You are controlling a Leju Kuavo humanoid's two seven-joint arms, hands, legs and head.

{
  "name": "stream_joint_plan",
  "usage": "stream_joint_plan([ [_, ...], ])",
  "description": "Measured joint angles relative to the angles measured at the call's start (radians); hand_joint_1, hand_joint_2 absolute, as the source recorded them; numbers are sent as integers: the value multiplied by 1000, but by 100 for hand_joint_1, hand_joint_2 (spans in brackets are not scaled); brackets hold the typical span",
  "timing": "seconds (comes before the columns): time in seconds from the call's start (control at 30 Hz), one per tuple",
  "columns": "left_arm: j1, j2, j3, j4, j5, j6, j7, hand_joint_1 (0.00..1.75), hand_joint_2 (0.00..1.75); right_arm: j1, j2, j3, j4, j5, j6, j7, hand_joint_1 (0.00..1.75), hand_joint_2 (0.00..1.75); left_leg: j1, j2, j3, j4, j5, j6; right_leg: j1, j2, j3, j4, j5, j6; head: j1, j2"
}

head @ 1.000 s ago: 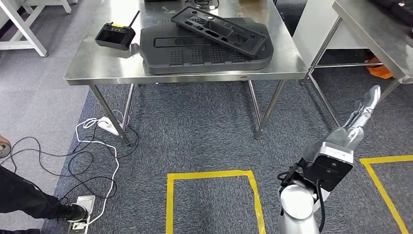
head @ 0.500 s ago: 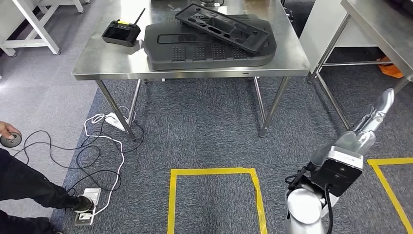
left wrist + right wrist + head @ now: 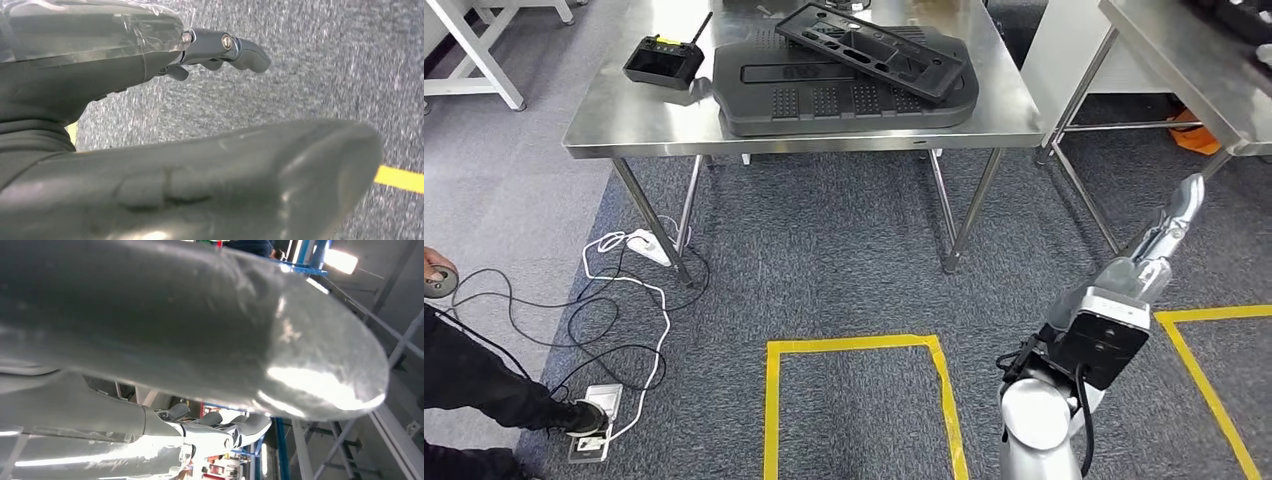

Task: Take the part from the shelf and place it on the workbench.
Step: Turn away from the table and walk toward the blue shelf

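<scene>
Black plastic part (image 3: 874,48) lies on a larger black panel (image 3: 844,95) on the far steel workbench (image 3: 624,135). Left hand (image 3: 215,47) and right hand (image 3: 220,427) are released, holding nothing.

The upper black part (image 3: 872,48) covers a stretch of the large black part (image 3: 844,95) beneath it, and the far side of the workbench (image 3: 624,130) runs off the head view's top edge. A second steel table (image 3: 1184,70) is cut by the right edge. A person (image 3: 464,380) at the left edge shows as a hand and a dark leg. The right hand (image 3: 1186,205) shows in the head view with its fingers extended. The left hand (image 3: 220,50) is mostly hidden behind its thumb.
</scene>
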State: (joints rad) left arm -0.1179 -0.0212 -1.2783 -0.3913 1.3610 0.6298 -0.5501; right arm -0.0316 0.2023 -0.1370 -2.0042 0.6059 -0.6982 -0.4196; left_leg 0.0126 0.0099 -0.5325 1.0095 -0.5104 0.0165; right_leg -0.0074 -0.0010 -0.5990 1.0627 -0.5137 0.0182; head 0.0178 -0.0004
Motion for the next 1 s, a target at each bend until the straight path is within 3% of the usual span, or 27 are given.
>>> stream_joint_plan([
  [0.1,-1,-1,0,0,-1,-1,0,0,0,4,0,-1,0,0,0,3,0,0,-2,3,-19,0,13,12,-2,0,-68,176,-107,11,21,0],
  [0.13,-1,-1,0,0,-1,-1,0,0,0,5,0,-1,0,0,0,4,0,0,-4,3,-25,2,16,12,-3,0,-82,224,-125,12,26,0],
  [0.17,-1,-1,0,0,-1,-1,0,0,0,7,0,-1,0,0,0,5,0,0,-5,4,-29,4,18,12,-3,0,-80,238,-123,12,29,0],
  [0.2,0,-1,0,1,-1,-1,0,0,0,7,0,-2,0,0,0,6,0,0,-6,4,-32,5,20,12,-2,0,-58,211,-104,10,33,0],
  [0.27,-1,-1,0,1,-1,-1,0,0,0,7,0,-2,0,-1,0,6,0,0,-7,3,-35,8,22,9,-1,0,22,75,-45,0,41,0],
  [0.33,-2,-2,0,1,-1,-1,0,0,0,6,-1,-2,0,-1,0,6,0,0,-10,3,-41,13,26,2,5,1,73,-31,-14,-8,45,0],
  [0.4,-2,-2,0,1,-2,-1,0,0,0,6,-1,-2,0,-1,0,5,0,0,-11,3,-47,15,33,-10,9,2,74,-50,-10,-14,43,0],
  [0.47,-2,-2,0,1,-1,-1,0,0,0,6,-1,-3,0,-2,0,5,0,0,-10,1,-51,21,26,-22,4,1,69,-57,1,-25,40,0],
  [0.53,-2,-2,0,1,0,-1,0,0,0,5,-1,-3,0,-1,0,4,0,0,-9,-3,-73,81,-22,-33,-2,-2,64,-64,12,-37,28,0],
  [0.6,-2,-2,0,1,1,-1,0,0,0,5,-1,-3,0,1,0,8,0,0,-6,-4,-118,206,-96,-41,-1,-5,52,-60,18,-43,14,0],
  [0.67,0,-2,0,1,2,-1,0,0,0,5,-2,-3,0,3,0,14,0,0,-2,-4,-141,288,-126,-46,-1,-6,41,-53,21,-44,7,0],
  [0.7,1,-2,0,1,2,-1,0,0,0,5,-2,-3,0,3,0,17,0,0,0,-4,-126,275,-113,-47,-1,-6,37,-50,22,-43,5,0],
  [0.77,1,-2,0,2,2,-1,0,0,0,5,-2,-3,0,4,0,19,0,0,4,-5,-55,151,-55,-45,-2,-5,31,-43,23,-40,-1,0],
  [0.83,0,-2,0,2,2,-1,0,0,0,4,-2,-3,0,5,0,23,0,0,3,-6,-3,39,-19,-39,2,-4,24,-32,24,-32,-4,0],
  [0.93,1,-2,0,2,2,-1,0,0,0,3,-3,-3,0,9,0,26,0,0,-1,-6,-4,18,-10,-23,4,-3,15,-29,31,-14,-2,0],
  [1.0,0,-2,0,2,2,-1,1,0,0,2,-3,-3,0,12,0,25,0,0,2,-2,-9,10,1,-7,1,-2,6,-10,11,-3,2,0],
])
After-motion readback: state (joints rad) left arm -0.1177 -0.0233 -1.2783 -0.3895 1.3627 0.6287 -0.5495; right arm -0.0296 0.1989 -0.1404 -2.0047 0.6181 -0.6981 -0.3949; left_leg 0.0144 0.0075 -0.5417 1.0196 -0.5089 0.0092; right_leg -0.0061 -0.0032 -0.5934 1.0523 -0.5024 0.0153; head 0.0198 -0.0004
